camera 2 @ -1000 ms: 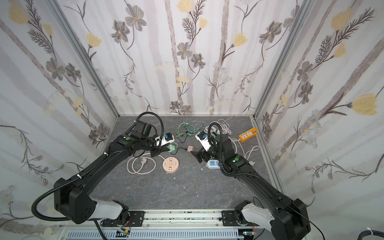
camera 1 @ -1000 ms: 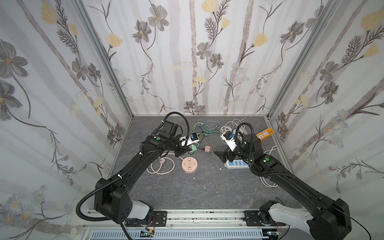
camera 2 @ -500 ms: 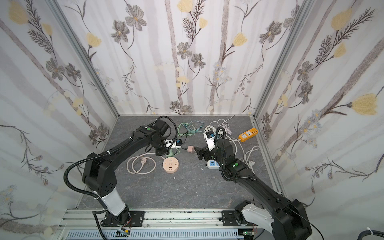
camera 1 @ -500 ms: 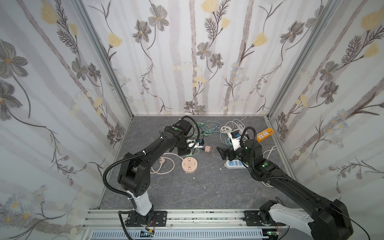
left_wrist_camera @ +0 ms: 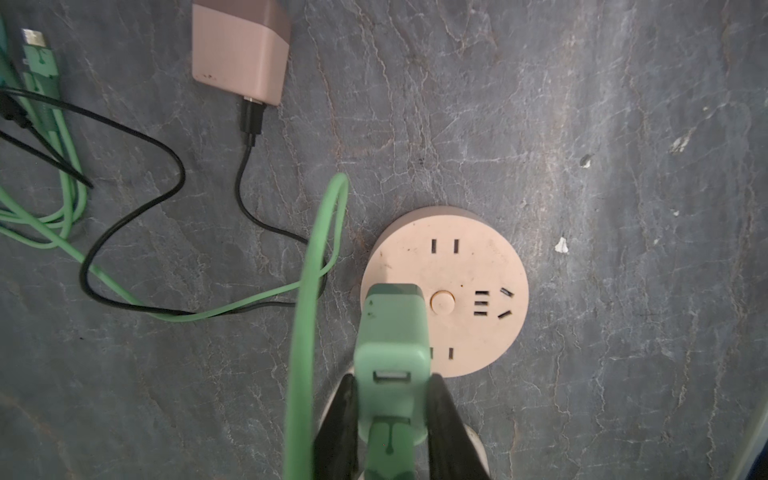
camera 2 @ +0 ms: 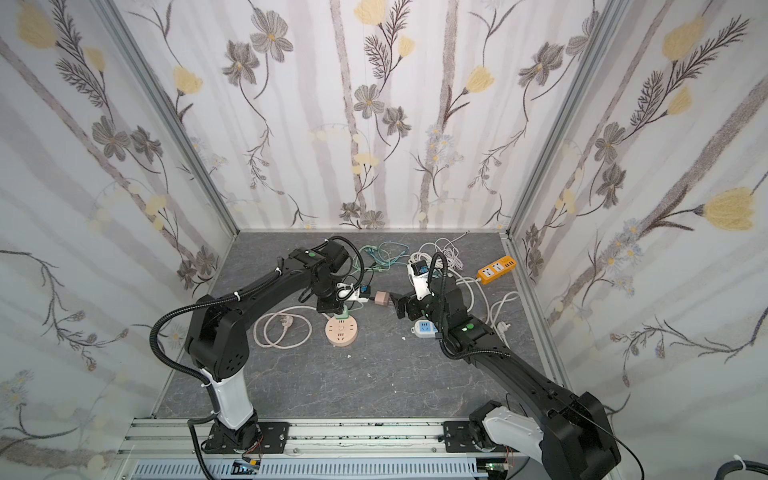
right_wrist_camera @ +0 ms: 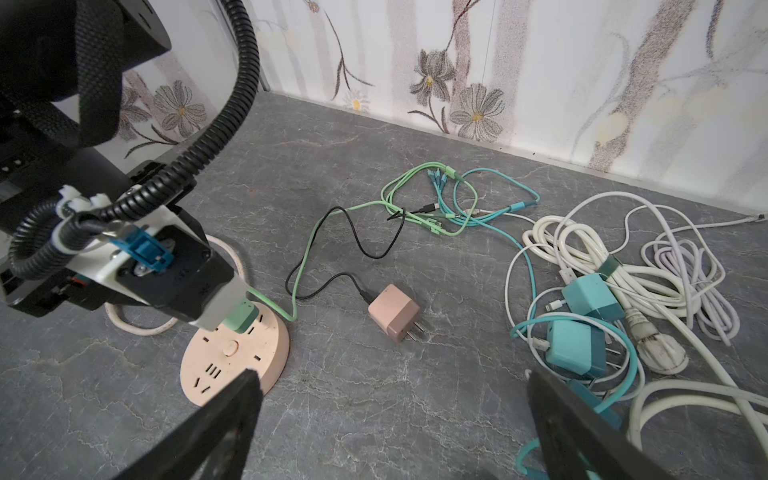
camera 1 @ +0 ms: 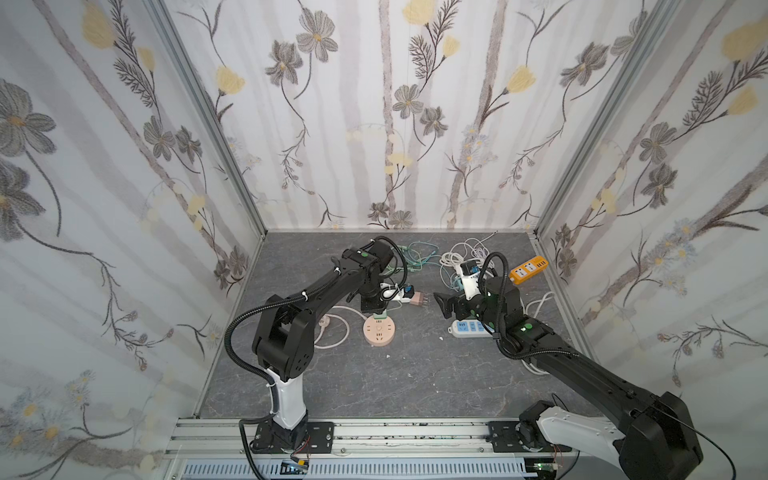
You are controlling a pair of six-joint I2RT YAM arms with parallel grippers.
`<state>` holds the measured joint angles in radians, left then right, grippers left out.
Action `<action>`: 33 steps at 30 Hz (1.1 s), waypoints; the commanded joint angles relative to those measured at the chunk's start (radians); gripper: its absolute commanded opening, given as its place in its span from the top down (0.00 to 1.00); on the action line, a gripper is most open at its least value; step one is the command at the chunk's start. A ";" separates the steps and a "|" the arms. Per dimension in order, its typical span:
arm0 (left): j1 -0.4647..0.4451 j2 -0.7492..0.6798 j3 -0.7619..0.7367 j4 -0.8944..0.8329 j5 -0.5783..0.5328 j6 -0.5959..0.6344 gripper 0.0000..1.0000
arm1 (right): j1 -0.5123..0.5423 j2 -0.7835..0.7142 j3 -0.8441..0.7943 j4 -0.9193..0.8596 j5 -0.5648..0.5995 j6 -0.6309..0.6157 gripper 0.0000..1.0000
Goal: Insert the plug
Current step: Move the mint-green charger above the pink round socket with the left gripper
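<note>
The left pincer [left_wrist_camera: 392, 384] has been lowered to the socket [camera 1: 380, 334], clamped on the plug [left_wrist_camera: 392, 332], which is stood on the socket's 12 o'clock edge in both top views. The right pincer [camera 1: 441, 303] is held apart, empty, at the charger's [right_wrist_camera: 395, 318] 3 o'clock.

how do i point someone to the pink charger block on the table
On the grey tabletop, find the round pink power hub near the middle. Just beyond it, toward the back wall, lies the pink charger block, a thin black cable plugged in. Unlike the teal chargers, it sits clear of the white cords.
</note>
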<state>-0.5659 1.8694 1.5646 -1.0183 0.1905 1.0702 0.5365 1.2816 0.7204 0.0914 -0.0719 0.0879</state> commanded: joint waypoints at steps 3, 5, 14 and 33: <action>-0.001 0.002 -0.014 -0.015 -0.001 0.023 1.00 | -0.001 0.005 0.013 0.021 0.014 -0.005 0.01; -0.001 -0.003 -0.027 0.007 0.010 0.023 1.00 | -0.001 0.005 0.015 0.021 0.017 -0.005 0.01; 0.000 0.010 -0.064 0.067 0.026 0.049 1.00 | -0.001 -0.017 0.017 0.012 0.035 -0.005 0.01; 0.003 0.005 -0.050 0.035 -0.024 0.065 1.00 | -0.001 -0.027 0.018 0.002 0.041 -0.004 0.01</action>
<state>-0.5640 1.8660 1.5166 -0.9642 0.1951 1.1210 0.5365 1.2602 0.7311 0.0849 -0.0414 0.0849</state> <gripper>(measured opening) 0.224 0.993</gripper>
